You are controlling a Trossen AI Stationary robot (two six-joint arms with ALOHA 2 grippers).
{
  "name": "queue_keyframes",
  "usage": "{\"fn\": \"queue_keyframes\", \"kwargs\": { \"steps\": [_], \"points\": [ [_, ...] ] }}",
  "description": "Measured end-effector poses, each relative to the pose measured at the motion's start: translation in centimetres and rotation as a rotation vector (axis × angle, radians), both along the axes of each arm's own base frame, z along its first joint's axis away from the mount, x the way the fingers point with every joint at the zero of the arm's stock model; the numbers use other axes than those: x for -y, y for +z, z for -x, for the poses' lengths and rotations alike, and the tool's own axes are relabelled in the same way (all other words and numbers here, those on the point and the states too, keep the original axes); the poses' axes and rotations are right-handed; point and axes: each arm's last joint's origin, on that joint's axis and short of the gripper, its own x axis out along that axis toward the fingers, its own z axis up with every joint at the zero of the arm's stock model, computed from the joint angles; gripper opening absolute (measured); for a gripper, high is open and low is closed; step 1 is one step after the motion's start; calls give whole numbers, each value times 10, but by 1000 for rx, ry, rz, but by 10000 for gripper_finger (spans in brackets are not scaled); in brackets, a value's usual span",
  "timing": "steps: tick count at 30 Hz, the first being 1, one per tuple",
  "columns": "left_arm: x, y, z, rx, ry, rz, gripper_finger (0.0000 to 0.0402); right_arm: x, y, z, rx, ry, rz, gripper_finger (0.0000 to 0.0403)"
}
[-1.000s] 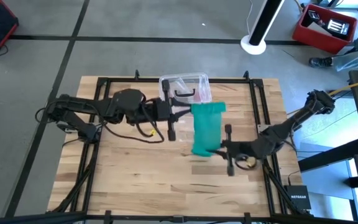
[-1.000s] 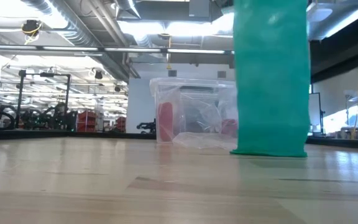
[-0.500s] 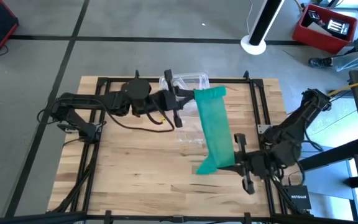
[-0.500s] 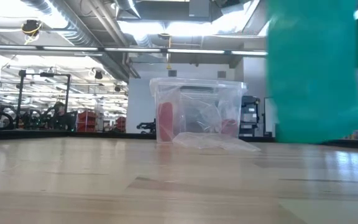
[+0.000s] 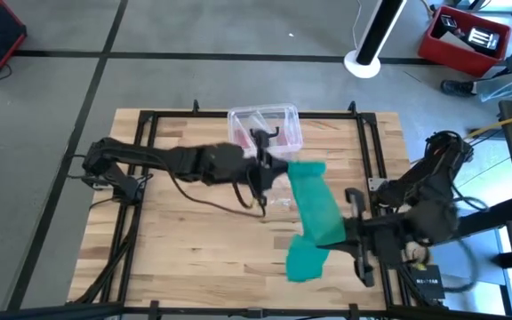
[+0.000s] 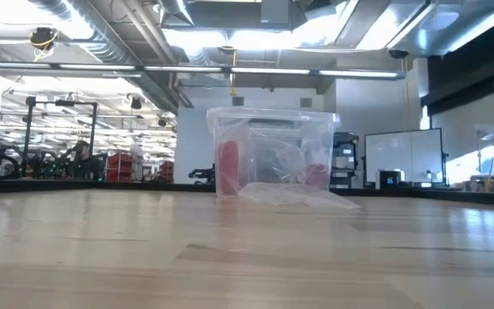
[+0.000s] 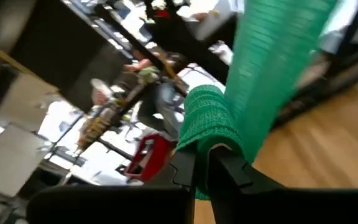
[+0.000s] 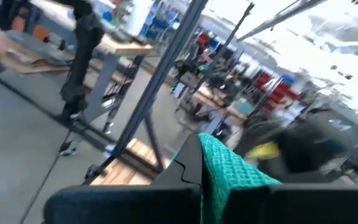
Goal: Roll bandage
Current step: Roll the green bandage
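We are holding the bandage (image 5: pixel 315 209) stretched in the air between both arms, clear of the desk (image 5: pixel 176 249); it is running from the middle, just near of the clear plastic box (image 5: pixel 266 127) at the far edge, toward the near right, where a loose tail is hanging below the grip; the left end effector (image 5: pixel 263 174) is pinching the far end, its fingers (image 7: pixel 225 168) pressed together on a rolled-up bit of the green weave; the right end effector (image 5: pixel 356 238) is pinching the strip near its other end, fingers closed on the fabric; the step, as we are judging it, is getting the band flat and taut before rolling further; to do it well we are keeping tension even, avoiding twist along the strip, and holding it high above the desk.
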Motion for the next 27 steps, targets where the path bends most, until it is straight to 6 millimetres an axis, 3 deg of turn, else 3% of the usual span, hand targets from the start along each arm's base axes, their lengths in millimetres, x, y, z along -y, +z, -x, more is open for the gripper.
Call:
{"fn": "queue_keyframes", "kwargs": {
  "steps": [16,27],
  "points": [
    [57,-16,0,-69,-138,-61,15,36,78,26,182,-200,-7,1],
    [73,-22,0,-86,-175,-111,15,56,105,37,227,-311,-24,1]
  ]
}}
